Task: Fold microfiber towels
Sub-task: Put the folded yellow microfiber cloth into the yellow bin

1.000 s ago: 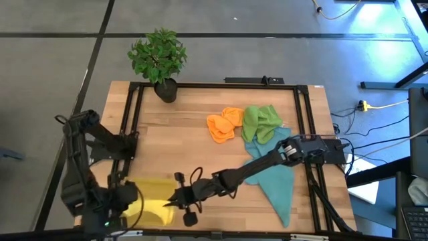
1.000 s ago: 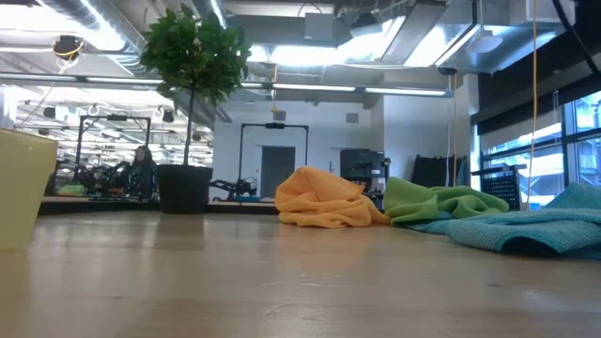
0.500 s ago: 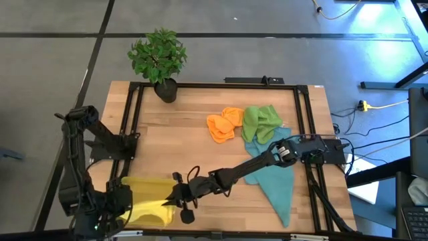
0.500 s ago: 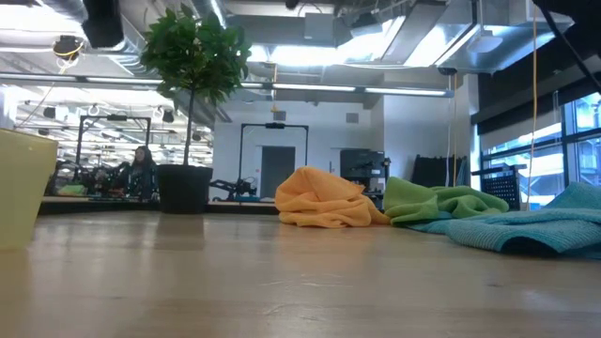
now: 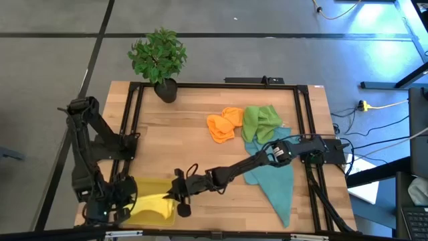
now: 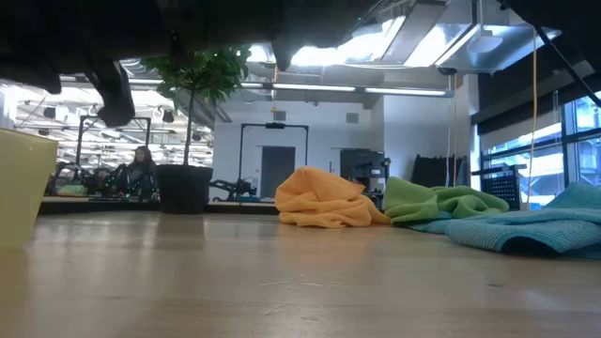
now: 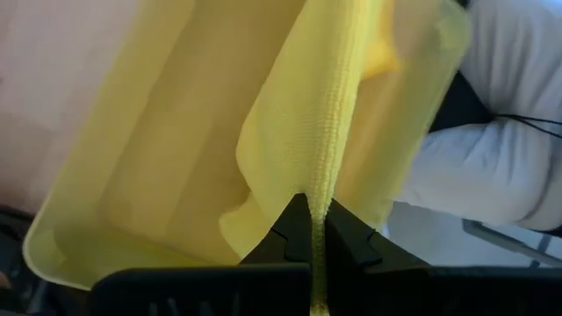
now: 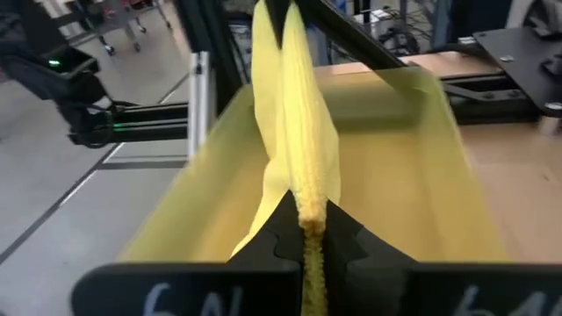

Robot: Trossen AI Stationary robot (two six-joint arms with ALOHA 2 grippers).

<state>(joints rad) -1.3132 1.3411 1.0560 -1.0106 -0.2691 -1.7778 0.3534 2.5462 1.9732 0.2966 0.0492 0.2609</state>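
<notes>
Both pincers clenched on yellow towel (image 7: 325, 132) | left pincer (image 7: 310, 230), right pincer (image 8: 307, 230) | had shifted over tray (image 5: 137, 214)

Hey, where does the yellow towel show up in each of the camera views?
High view: yellow towel at the near-left table corner, over the yellow tray.
Low view: not in it; only the tray's wall shows at the left edge.
Left wrist view: towel pinched in the left tool.
Right wrist view: towel pinched in the right tool.
Shared landmark: the yellow tray.
</notes>
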